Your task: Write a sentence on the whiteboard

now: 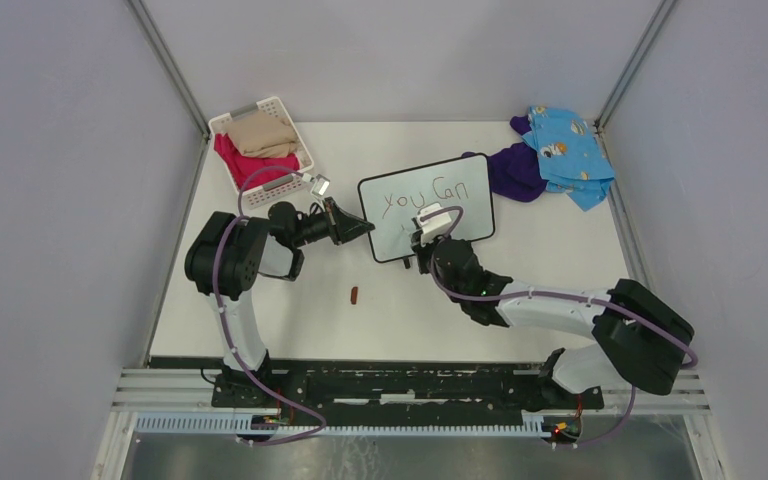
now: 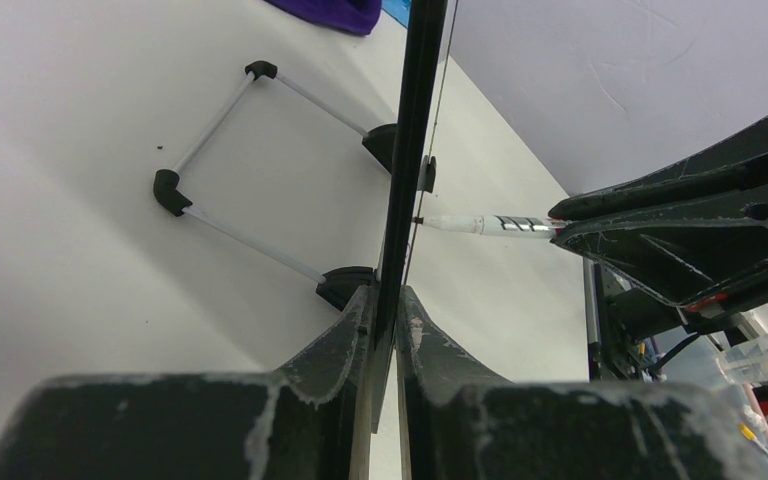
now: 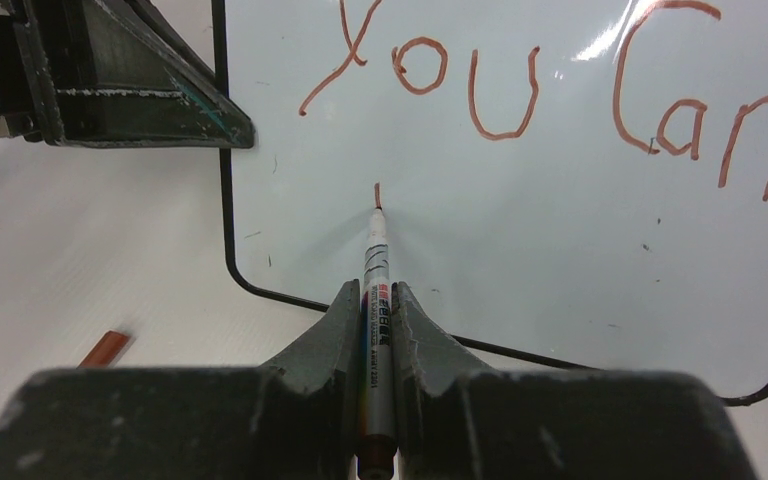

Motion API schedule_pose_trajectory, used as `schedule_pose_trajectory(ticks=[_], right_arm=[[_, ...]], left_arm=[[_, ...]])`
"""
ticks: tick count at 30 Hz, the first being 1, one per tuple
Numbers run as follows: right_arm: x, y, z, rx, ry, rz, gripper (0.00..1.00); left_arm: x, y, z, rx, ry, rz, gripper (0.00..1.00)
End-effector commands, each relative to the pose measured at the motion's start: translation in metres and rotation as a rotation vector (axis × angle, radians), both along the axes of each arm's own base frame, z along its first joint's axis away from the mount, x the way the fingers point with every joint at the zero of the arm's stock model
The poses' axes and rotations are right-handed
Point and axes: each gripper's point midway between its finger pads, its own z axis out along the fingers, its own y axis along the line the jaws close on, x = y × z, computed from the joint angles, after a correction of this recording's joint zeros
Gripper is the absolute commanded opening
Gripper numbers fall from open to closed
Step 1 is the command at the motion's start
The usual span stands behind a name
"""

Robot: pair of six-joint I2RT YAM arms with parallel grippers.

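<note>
The whiteboard (image 1: 472,215) stands tilted at mid-table, black-framed. On it the sentence (image 1: 422,197) reads "You Can" (image 3: 503,136) in reddish-brown strokes, with one short vertical stroke under the "Y". My left gripper (image 1: 362,229) is shut on the board's left edge; its wrist view shows the board edge-on (image 2: 415,150) between the jaws (image 2: 386,295). My right gripper (image 1: 426,238) is shut on a thin silver marker (image 3: 375,270), whose tip touches the bottom of that short stroke. From the left wrist, the marker (image 2: 490,224) meets the board's face.
A reddish marker cap (image 1: 355,294) lies on the table in front of the board, also seen from the right wrist (image 3: 106,348). A white basket (image 1: 290,185) with clothes sits at the back left. Blue and purple cloths (image 1: 560,150) lie at the back right. The board's wire stand (image 2: 220,215) rests behind it.
</note>
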Motion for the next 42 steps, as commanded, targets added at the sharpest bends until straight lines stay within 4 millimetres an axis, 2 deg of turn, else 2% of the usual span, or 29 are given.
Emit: schedule_pose_trajectory(ticks=[1,8,12,22,30,42], right_arm=[[-0.004,-0.01,-0.004,0.016,0.008,-0.019,0.0],[-0.012,-0.019,-0.018,0.004,0.031,-0.022,0.0],[-0.013,-0.02,-0.019,0.009,0.034,-0.021,0.0],[-0.002,-0.004,0.003,0.027,0.0,-0.005,0.0],[0.001,0.007,0.008,0.038,-0.003,0.019,0.0],[-0.011,0.006,-0.014,0.019,0.05,0.06,0.0]], left_arm=[[-0.003,-0.003,-0.019,0.037,0.056,-0.008,0.12],[-0.004,-0.003,-0.02,0.039,0.058,-0.008,0.12],[-0.003,-0.003,-0.02,0.039,0.056,-0.008,0.12],[-0.004,-0.004,-0.019,0.04,0.056,-0.01,0.12],[-0.003,-0.004,-0.019,0.04,0.055,-0.01,0.12],[-0.004,-0.004,-0.021,0.042,0.06,-0.009,0.12]])
